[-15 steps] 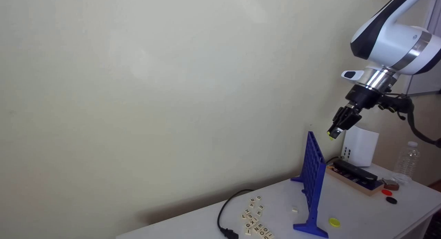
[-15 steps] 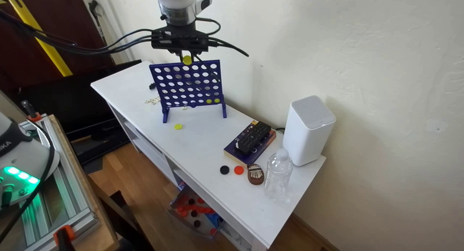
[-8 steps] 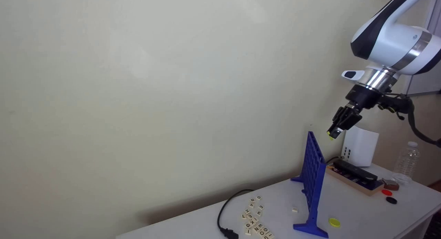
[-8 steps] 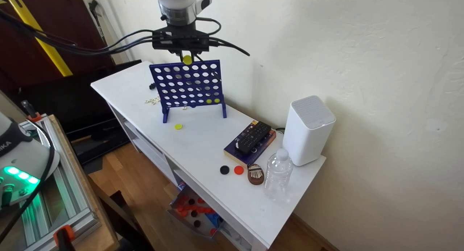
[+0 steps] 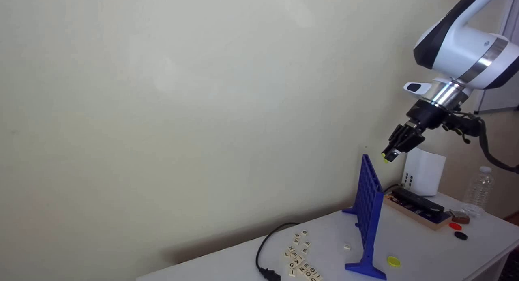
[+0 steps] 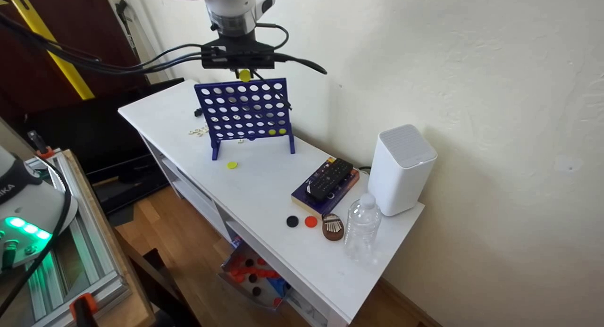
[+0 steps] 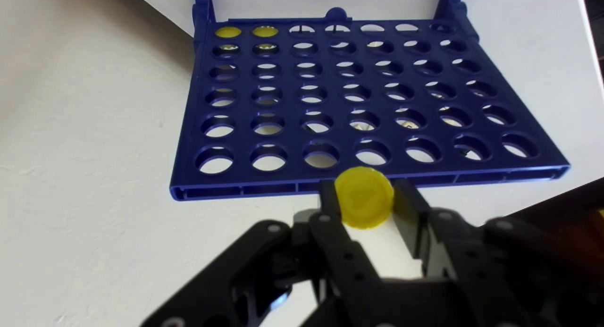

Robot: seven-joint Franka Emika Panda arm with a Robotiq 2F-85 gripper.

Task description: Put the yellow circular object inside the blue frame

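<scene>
yellow disc (image 7: 364,197) held near top of blue frame (image 7: 337,107).
it is clamped in the gripper (image 7: 365,199); two yellow discs (image 7: 265,31) are seated in the bottom row.

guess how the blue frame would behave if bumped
The blue frame would probably tip if pushed near its top, standing tall and thin on two feet. It is likely light for its size, being an open grid. Its straight edges suggest stiff plastic.
</scene>
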